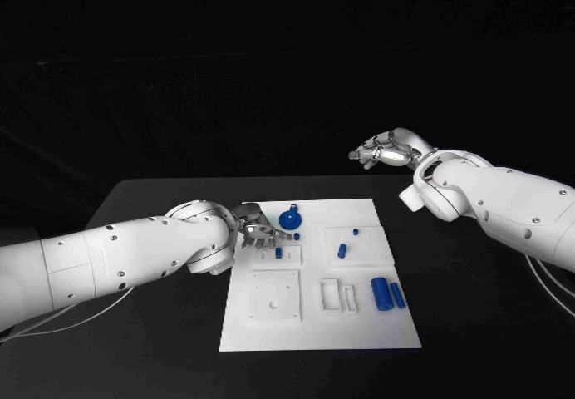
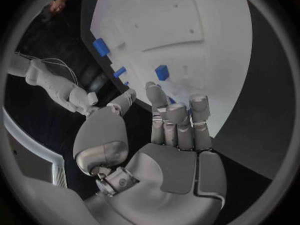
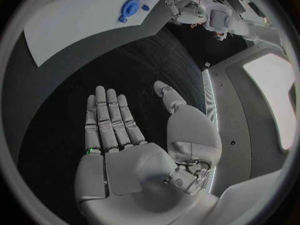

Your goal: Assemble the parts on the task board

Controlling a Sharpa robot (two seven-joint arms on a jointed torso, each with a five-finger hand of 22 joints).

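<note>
- The task board (image 1: 314, 328) lies flat on the black counter (image 1: 479, 332), its near edge closest to the camera.
- Blue parts rest on it: two cylinders (image 1: 388, 293) side by side near its right edge, a round knobbed piece (image 1: 292, 219) near the far edge.
- The left hand (image 1: 253, 226) hovers over the board's far left corner, fingers loosely curled, holding nothing.
- The right hand (image 1: 385, 151) is raised beyond the board, fingers nearly straight and close together, empty.
</note>
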